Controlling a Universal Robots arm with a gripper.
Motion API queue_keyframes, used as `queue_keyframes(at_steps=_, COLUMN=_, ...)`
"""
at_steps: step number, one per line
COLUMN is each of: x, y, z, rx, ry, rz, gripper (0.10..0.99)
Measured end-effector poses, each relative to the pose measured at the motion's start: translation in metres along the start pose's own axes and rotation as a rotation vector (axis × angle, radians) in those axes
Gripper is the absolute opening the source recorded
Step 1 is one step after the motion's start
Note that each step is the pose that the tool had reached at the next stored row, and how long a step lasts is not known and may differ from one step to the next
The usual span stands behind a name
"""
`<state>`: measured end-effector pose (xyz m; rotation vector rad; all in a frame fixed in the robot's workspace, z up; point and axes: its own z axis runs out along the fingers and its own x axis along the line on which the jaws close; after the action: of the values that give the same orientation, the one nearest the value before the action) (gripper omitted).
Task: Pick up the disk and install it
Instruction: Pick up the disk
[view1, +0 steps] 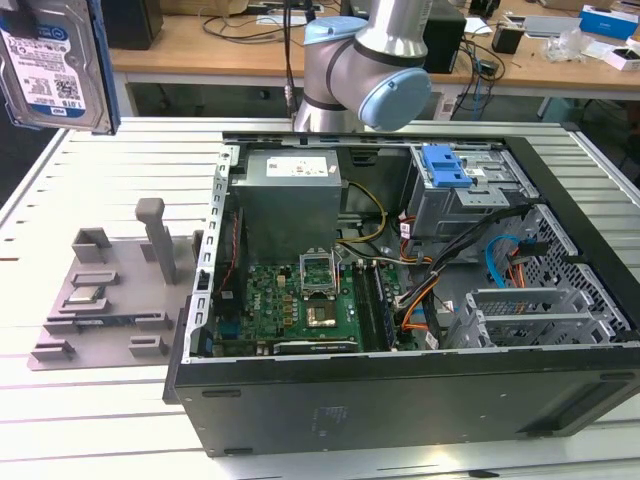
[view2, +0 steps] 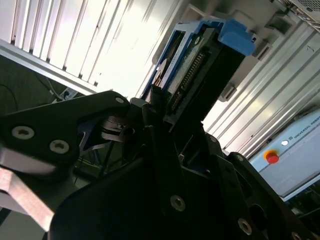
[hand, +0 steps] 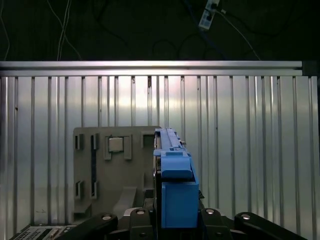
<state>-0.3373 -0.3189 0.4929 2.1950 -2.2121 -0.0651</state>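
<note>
Disk (hand: 175, 197) stands edge-on, pinched between the jaws by its blue rail frame and held clear above the ribbed table (hand: 250, 130). Grey fixture (hand: 125, 175) lies on the table beyond the jaw tips. Open computer case (view1: 400, 405) sits well apart from the jaws.

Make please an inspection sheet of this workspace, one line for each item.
Surface: ribbed metal table, carrying an open computer case and a grey tray.
Job's things: disk raised in the air at the exterior view's left, outside the case, not yet installed.
Clutter: a square chip sits in the tray.
Grippers: gripper shut on the disk.
Cables: blue cable and orange wires inside the case.
Surroundings: wooden desks behind, with boxes and cords on them.
</note>
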Motion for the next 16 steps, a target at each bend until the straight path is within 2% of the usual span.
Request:
queue_keyframes(at_steps=7, x=-0.0007, y=0.0009, z=-0.0222, rx=0.000, ry=0.0001, rz=0.000, gripper=0.365)
queue_keyframes(at_steps=11, x=-0.0007, y=0.0001, z=-0.0239, rx=0.000, ry=0.0000, rz=0.000, gripper=0.365)
queue_keyframes(at_steps=13, x=-0.0007, y=-0.0037, z=-0.0241, rx=0.000, ry=0.0001, rz=0.000, gripper=0.365)
queue_keyframes(at_steps=16, x=-0.0008, y=-0.0158, z=-0.0247, rx=0.000, ry=0.0002, rz=0.000, gripper=0.365)
